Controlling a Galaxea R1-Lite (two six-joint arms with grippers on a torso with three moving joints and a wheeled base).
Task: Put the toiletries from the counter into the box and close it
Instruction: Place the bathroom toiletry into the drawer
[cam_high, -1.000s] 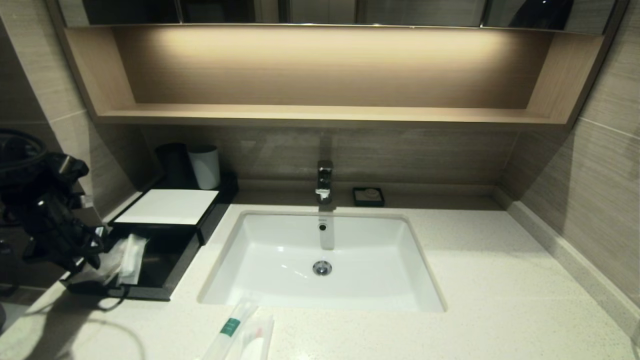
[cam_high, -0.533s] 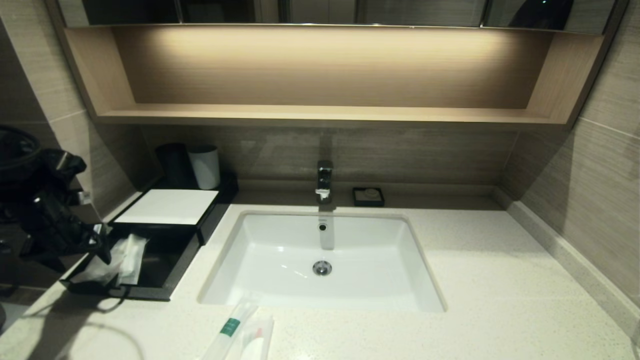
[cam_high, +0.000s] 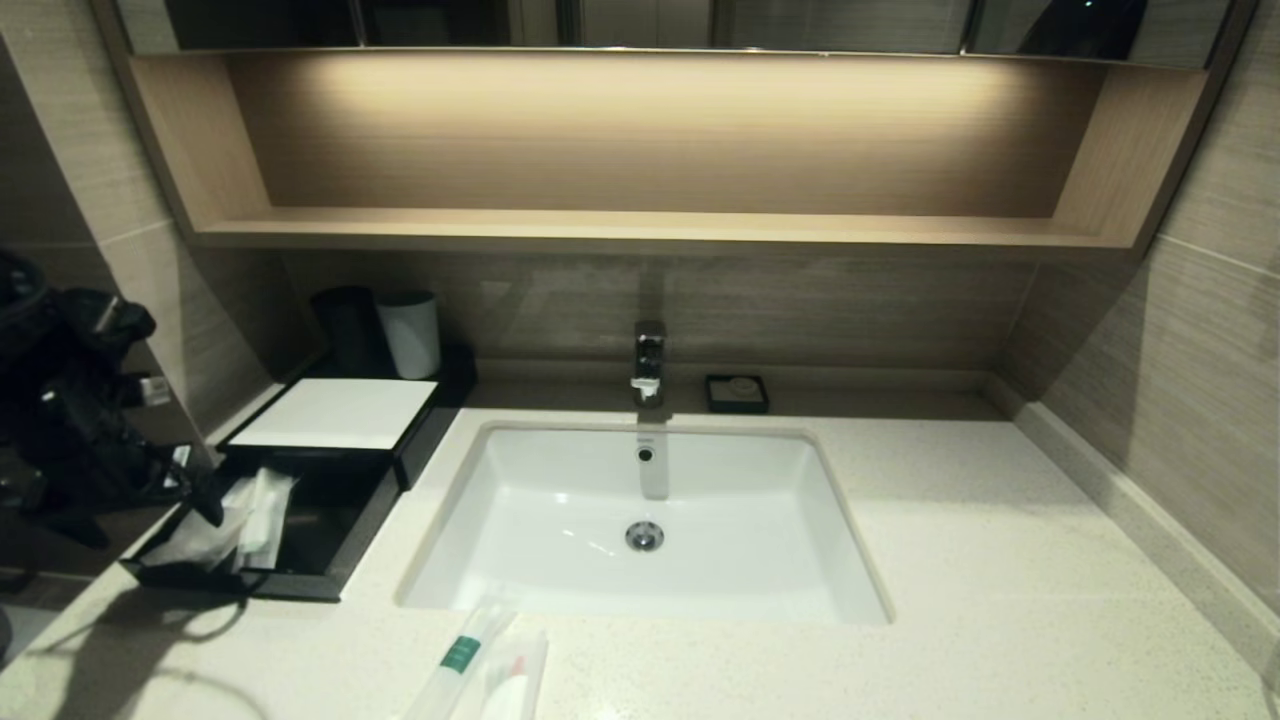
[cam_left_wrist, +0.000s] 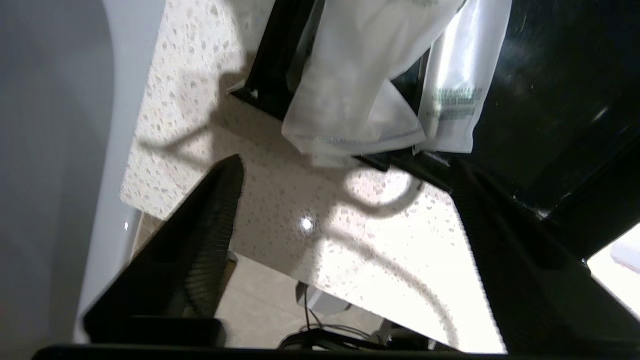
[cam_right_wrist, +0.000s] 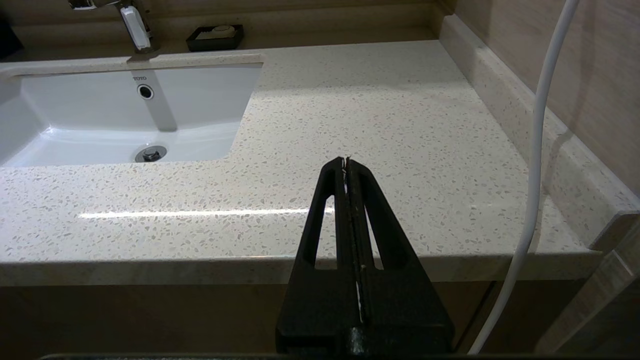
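- The left claw (cam_left_wrist: 345, 175) stands wide open and holds nothing; its two dark fingers (cam_left_wrist: 205, 225) are spread over the counter (cam_high: 950, 560) just off the drawer's (cam_high: 330, 560) outer edge.
- In the head view the left claw (cam_high: 205, 490) hangs at the left end of the open drawer, close beside the packets.
- Two translucent packets (cam_high: 245, 515) lie in the drawer, one overlapping the other; in the wrist view the larger one's (cam_left_wrist: 360, 80) end pokes out over the drawer rim, and the slimmer one (cam_left_wrist: 457, 95) with green print lies next to it.
- One black box (cam_high: 335, 412) with a white top panel sits at the counter's back left; its drawer is pulled out toward the front.
- Two more packets lie on the counter's front edge before the sink (cam_high: 645, 520): one long with a green band (cam_high: 460, 655), and one flat pouch (cam_high: 515, 680) touching it.
- Two cups stand behind the box, one black (cam_high: 345, 325) and one white (cam_high: 410, 332).
- One faucet (cam_high: 649, 362) and one soap dish (cam_high: 737, 392) stand behind the sink.
- The right claw (cam_right_wrist: 346, 161) is closed, empty, parked off the counter's front edge on the right.
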